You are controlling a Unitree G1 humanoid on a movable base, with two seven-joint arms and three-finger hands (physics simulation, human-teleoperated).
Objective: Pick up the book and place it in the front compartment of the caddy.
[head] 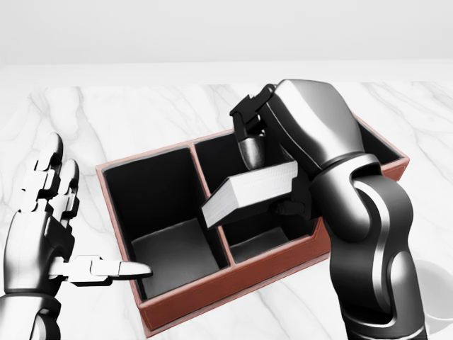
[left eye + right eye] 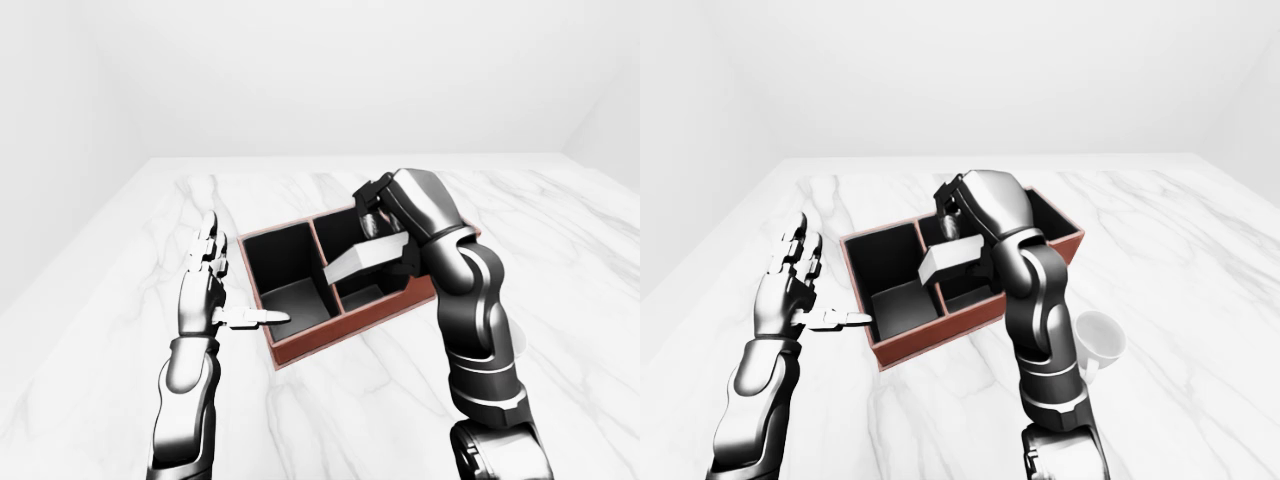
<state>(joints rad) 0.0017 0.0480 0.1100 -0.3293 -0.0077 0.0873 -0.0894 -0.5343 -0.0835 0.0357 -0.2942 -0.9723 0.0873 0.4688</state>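
Now holds the book (image 1: 251, 191) aloft in the right hand (image 1: 301, 131), fingers clamped on its upper-right end, thumb pressing down on the cover. Keeps the book tilted, with the free end dipping toward the lower left of the head view. Hangs above the red-brown caddy (image 1: 212, 294), over the divider (image 1: 212, 212) between the large left compartment and the small compartment at the bottom middle of the head view, clear of both floors. Does not yet sit in any compartment. Judging by the earlier views, is rising and moving toward the back of the caddy rather than being lowered into the small near compartment.

Parks the left hand (image 1: 42, 227) beside the caddy's left wall, fingers spread and empty, thumb pointing at the wall, likely out of the way yet ready to steady the box. Cannot tell whether the thumb touches. Leaves a white cup (image 2: 1098, 340) well apart on the marble table (image 1: 141, 106), right of the arm.
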